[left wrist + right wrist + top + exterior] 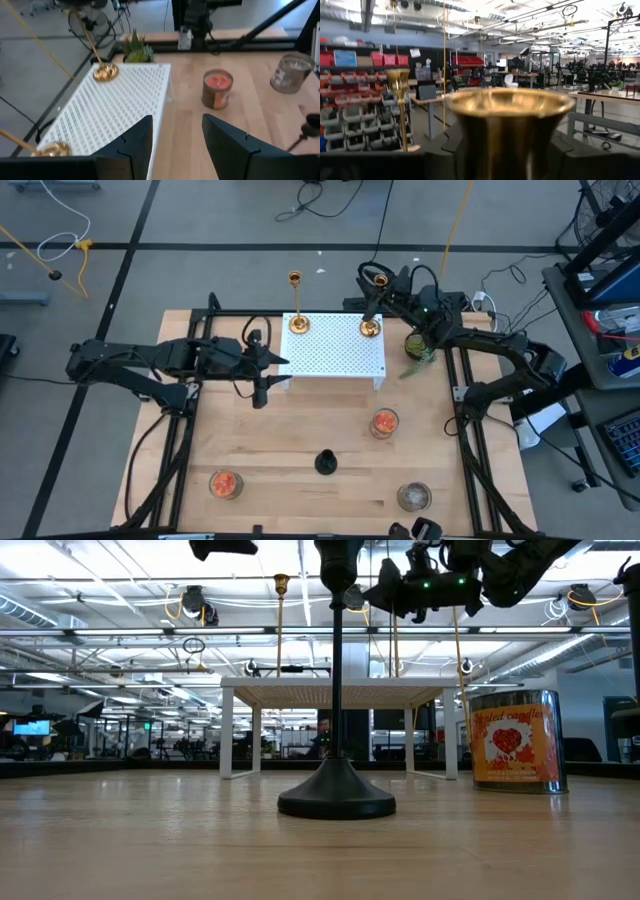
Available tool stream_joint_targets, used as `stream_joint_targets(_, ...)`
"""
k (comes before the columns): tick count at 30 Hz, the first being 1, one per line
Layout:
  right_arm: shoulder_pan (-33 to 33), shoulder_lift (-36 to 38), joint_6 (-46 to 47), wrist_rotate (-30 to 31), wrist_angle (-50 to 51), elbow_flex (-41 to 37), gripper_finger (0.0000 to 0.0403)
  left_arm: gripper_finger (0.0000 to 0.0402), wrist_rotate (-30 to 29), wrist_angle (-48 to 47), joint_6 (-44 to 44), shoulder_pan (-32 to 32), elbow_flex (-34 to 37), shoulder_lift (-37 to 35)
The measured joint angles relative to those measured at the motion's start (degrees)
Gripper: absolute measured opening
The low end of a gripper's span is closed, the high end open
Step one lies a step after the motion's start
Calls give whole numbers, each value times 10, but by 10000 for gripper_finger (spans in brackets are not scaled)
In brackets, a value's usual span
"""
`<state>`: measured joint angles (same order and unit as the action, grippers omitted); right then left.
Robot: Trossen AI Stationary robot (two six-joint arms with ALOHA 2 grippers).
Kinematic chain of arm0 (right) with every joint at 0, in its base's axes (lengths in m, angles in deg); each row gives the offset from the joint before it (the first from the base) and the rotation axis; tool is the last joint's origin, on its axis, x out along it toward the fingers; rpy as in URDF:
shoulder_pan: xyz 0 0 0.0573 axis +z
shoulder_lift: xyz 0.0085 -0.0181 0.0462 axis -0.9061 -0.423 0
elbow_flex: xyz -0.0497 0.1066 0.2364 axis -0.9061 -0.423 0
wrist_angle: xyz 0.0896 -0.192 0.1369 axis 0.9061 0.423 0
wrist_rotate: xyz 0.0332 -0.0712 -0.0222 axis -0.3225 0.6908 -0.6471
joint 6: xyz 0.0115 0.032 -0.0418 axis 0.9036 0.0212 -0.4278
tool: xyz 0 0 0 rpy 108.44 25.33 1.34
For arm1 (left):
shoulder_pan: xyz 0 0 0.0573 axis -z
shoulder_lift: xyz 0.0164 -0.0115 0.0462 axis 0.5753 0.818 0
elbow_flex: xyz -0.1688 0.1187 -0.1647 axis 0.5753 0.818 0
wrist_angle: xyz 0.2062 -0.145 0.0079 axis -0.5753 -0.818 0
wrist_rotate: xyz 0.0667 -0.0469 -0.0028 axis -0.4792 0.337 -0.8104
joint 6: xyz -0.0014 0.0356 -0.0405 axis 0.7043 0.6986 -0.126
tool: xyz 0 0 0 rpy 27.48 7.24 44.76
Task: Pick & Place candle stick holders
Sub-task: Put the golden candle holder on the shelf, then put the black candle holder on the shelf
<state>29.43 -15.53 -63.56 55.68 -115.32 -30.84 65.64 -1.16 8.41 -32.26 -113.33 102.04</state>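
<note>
Two slim gold candle stick holders stand with their round bases on the white perforated rack (335,345): the left one (296,300) and the right one (372,305). My right gripper (381,280) is opening at the right one's top. My left gripper (279,362) is open and empty at the rack's left edge, as the left wrist view (175,145) shows. The short black holder (326,463) stands near the front. One orange-red glass cup (384,423) stands right of centre and another (226,484) at the front left. A greyish clear cup (414,497) stands at the front right. My right gripper has the right gold holder between its two parted fingers, just below the cup-shaped top, one finger (452,142) on each side. The fingers come about level from the table's far right side. The stick stands nearly upright, its round base (370,327) on the rack.
A small green potted plant (420,345) stands just right of the rack, under my right arm. Bare wooden table (300,420) lies between the rack and the front cups. Black frame rails (465,430) run along both sides of the table.
</note>
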Motion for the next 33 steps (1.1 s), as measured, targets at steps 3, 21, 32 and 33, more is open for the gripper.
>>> stream_joint_targets(3, 0, 6, -11, -1, 7, 0, 177, 179, 0, -18, -13, 13, 0, 0)
stream_joint_targets(21, 0, 130, -23, -60, 235, 0, 257, 179, -6, -39, -59, 79, 0, 0)
stream_joint_targets(32, 8, 228, -66, -71, 469, 0, 267, 179, -16, -69, -68, 118, 0, 0)
stream_joint_targets(33, 13, 240, -70, -74, 492, 0, 265, 179, -17, -81, -63, 122, 0, 3)
